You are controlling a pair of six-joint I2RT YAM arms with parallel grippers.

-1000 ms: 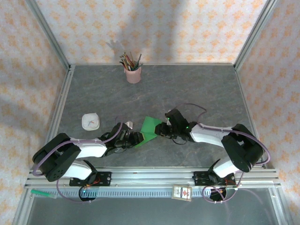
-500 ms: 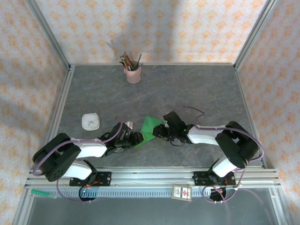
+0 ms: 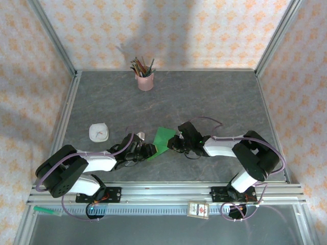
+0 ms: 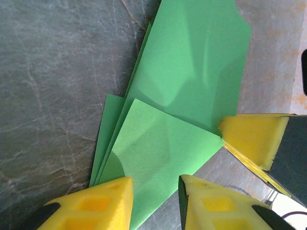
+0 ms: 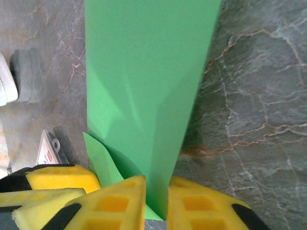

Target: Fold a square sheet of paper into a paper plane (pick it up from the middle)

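The square sheet of paper (image 3: 163,137) is bright green and folded into a narrower creased shape with layered flaps, lying on the grey table between the two arms. In the left wrist view the paper (image 4: 192,72) lies flat, and its near corner reaches into the gap of my left gripper (image 4: 156,206), whose jaws stand apart. My left gripper (image 3: 149,150) is at the paper's near left end. My right gripper (image 3: 172,143) is at its right edge. In the right wrist view the right gripper (image 5: 157,201) is closing on the edge of the paper (image 5: 144,72).
A pink cup of pencils (image 3: 145,79) stands at the back of the table. A small white dish (image 3: 98,132) lies to the left. A small white dark-bordered card (image 5: 48,148) rests close to the left gripper. Metal frame rails run along the near edge.
The right gripper has slid a little to the left onto the paper and its jaws are closing on its edge. The left arm has stayed still.
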